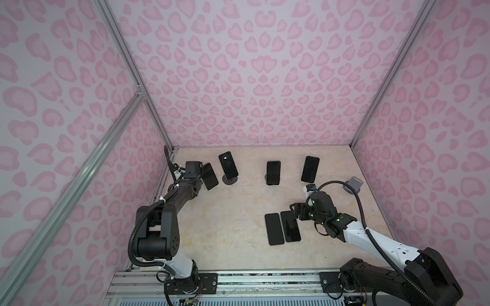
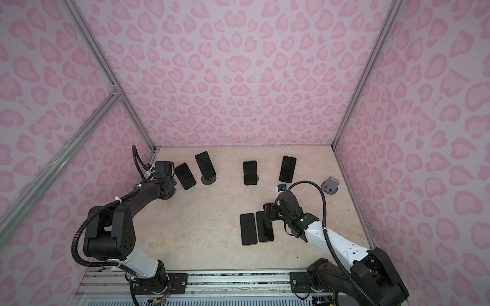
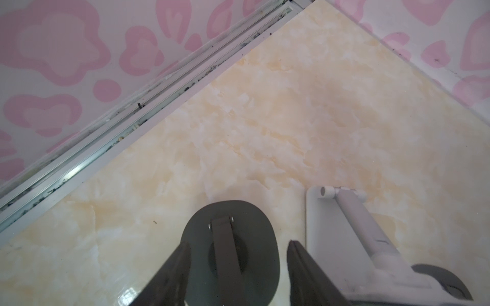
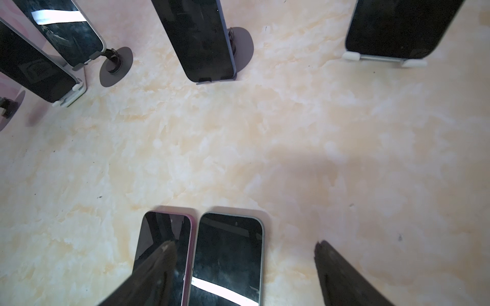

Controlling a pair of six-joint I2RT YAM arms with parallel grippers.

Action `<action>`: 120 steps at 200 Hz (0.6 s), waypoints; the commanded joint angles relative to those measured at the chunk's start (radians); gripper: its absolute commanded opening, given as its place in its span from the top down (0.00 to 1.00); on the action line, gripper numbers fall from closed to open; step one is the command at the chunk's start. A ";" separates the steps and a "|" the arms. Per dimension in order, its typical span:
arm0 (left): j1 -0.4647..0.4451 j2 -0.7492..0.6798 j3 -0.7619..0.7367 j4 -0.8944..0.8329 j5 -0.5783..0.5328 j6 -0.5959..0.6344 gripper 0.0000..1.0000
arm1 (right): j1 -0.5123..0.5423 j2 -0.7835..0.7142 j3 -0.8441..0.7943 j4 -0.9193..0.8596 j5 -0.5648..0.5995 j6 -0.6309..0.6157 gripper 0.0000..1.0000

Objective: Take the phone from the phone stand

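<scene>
Right hand (image 1: 296, 211) open at flat phones (image 1: 290, 226), left hand (image 3: 238, 245) open beside phone (image 1: 210, 176) propped upright

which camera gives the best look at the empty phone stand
A top view: the empty grey stand sits whole and unblocked near the right edge of the table. Both top views show it, though in a top view a cable crosses part of it. Neither wrist camera shows it.

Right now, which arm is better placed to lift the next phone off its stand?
Left, probably. The left gripper is right beside the leftmost phone leaning on its white stand. The right gripper hovers open over two flat phones, away from the standing ones.
</scene>
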 commanded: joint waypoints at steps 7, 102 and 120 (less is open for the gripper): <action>0.021 0.021 -0.008 -0.020 0.027 -0.065 0.39 | -0.001 -0.006 -0.013 0.024 -0.006 0.007 0.16; 0.041 -0.018 -0.055 0.019 0.037 -0.055 0.33 | -0.008 -0.013 -0.012 0.019 -0.008 0.008 0.15; 0.041 -0.083 -0.053 0.013 0.051 -0.027 0.29 | -0.007 -0.022 -0.006 0.006 -0.006 0.007 0.15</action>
